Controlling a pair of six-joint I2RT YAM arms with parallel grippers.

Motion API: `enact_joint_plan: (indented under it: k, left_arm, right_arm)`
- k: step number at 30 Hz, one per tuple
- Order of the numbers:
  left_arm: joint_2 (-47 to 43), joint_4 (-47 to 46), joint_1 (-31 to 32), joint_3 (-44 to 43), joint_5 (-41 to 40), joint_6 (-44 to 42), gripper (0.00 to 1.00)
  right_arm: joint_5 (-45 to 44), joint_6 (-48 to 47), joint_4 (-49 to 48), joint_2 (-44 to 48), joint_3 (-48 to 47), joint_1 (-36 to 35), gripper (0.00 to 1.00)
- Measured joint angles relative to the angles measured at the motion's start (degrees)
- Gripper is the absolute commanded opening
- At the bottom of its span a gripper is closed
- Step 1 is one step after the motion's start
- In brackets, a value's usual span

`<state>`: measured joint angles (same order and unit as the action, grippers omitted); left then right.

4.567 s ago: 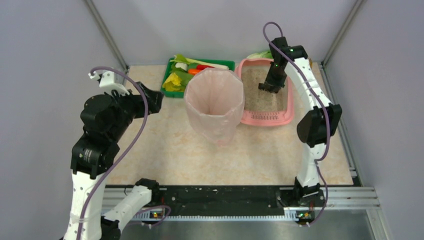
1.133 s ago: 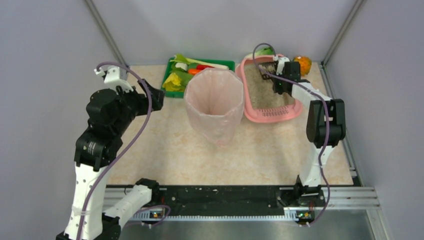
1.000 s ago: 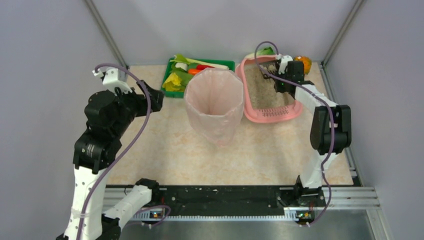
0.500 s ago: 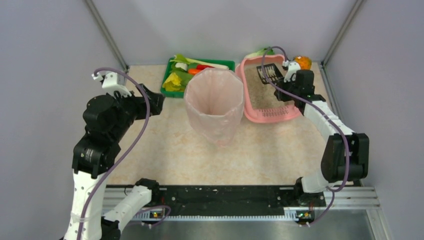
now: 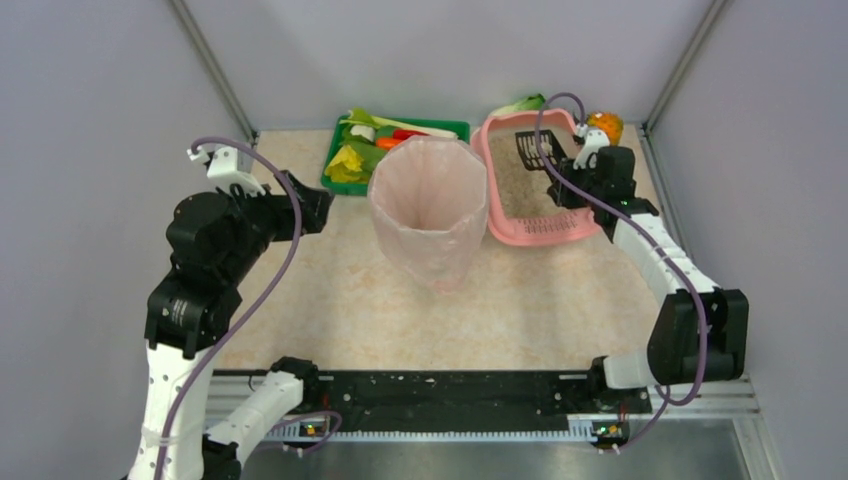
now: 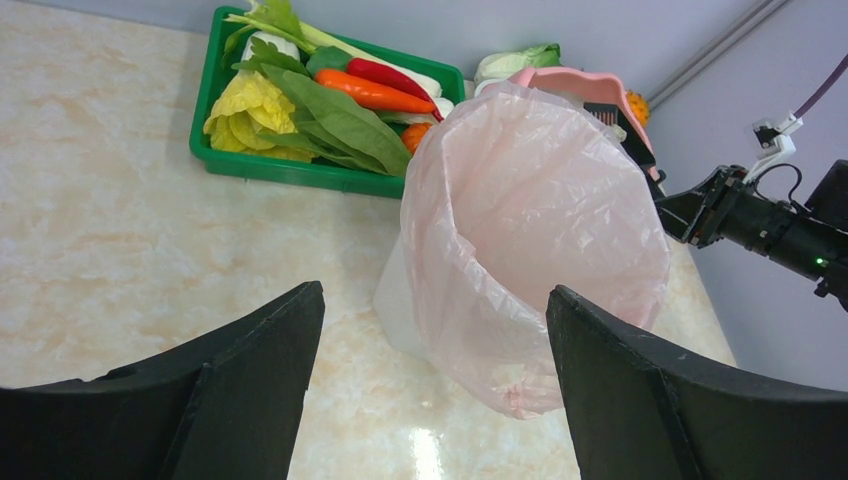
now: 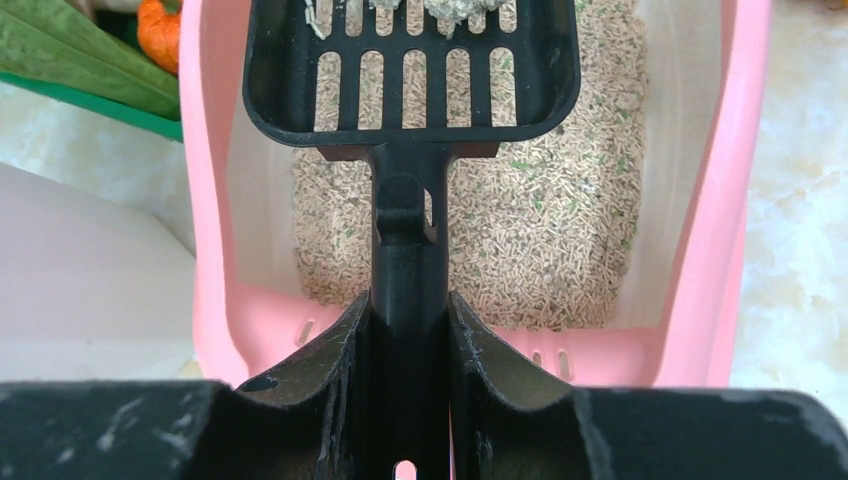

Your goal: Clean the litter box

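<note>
The pink litter box [image 5: 503, 228] stands at the back right with beige litter [image 7: 530, 230] and a slotted end [image 7: 548, 357]. My right gripper [image 5: 562, 175] is shut on the handle of a black slotted scoop [image 5: 530, 149], held above the litter. In the right wrist view the scoop [image 7: 412, 70] carries a grey-green clump [image 7: 452, 8] at its far end, and my right gripper [image 7: 410, 310] clamps the handle. My left gripper [image 5: 318, 205] is open and empty, left of the bag-lined bin; it also shows in the left wrist view [image 6: 435, 380].
A tall translucent pink bag-lined bin [image 5: 428, 205] stands mid-table, left of the litter box. A green vegetable tray [image 5: 341, 184] sits behind it. An orange fruit [image 5: 604, 124] and a green leafy vegetable [image 5: 522, 103] lie by the box's far end.
My right arm has shifted a little sideways and turned the scoop more level over the box. The left arm has barely moved.
</note>
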<state>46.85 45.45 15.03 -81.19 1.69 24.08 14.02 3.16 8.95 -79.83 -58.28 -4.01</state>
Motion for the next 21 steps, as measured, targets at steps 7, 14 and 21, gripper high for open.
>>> enact_joint_plan:
  k: [7, 14, 21]
  left_arm:
    - [-0.3, -0.1, 0.0, 0.3, 0.0, 0.0, 0.87]
    - [-0.2, -0.5, 0.0, 0.9, 0.2, 0.0, 0.87]
    - [-0.2, -0.9, 0.0, 1.2, 0.7, 0.0, 0.87]
  right_arm:
    - [-0.7, 0.1, 1.4, 1.8, 0.0, -0.1, 0.0]
    - [-0.5, 0.1, 6.1, 2.4, -3.4, -0.5, 0.0]
    - [-0.4, 1.6, 7.0, 5.2, -6.1, -0.4, 0.0]
